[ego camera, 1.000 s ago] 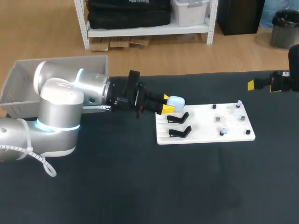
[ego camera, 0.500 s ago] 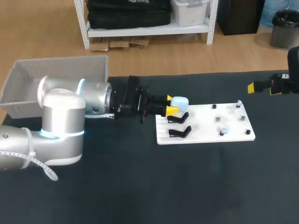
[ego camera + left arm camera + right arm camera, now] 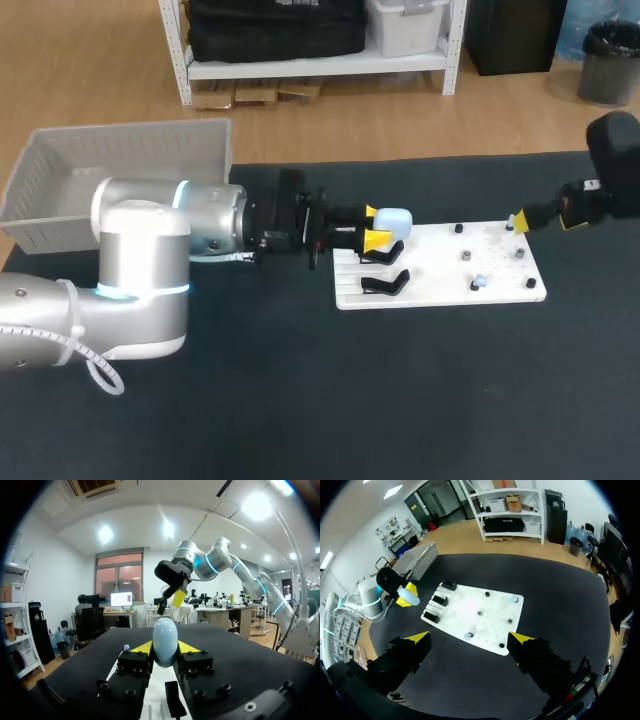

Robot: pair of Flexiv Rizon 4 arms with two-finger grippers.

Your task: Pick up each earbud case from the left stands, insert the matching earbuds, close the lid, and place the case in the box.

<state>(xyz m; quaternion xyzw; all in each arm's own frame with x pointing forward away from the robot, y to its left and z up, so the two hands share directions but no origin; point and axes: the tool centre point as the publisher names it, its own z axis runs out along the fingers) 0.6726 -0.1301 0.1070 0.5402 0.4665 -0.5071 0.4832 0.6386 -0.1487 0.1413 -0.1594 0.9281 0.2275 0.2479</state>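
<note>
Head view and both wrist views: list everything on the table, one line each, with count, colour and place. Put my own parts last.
earbud case: one, pale blue, between the left gripper's fingers, above the board's left end
stands: three, black, in a row on the board's left end
earbuds: two, pale blue, on the board's right half
pegs: six, dark, spread over the board's right half
board: one, white, on the table
box: one, grey, at the table's far left corner
table: one, black
left gripper: shut on the earbud case
right gripper: open, near the board's far right corner
</note>
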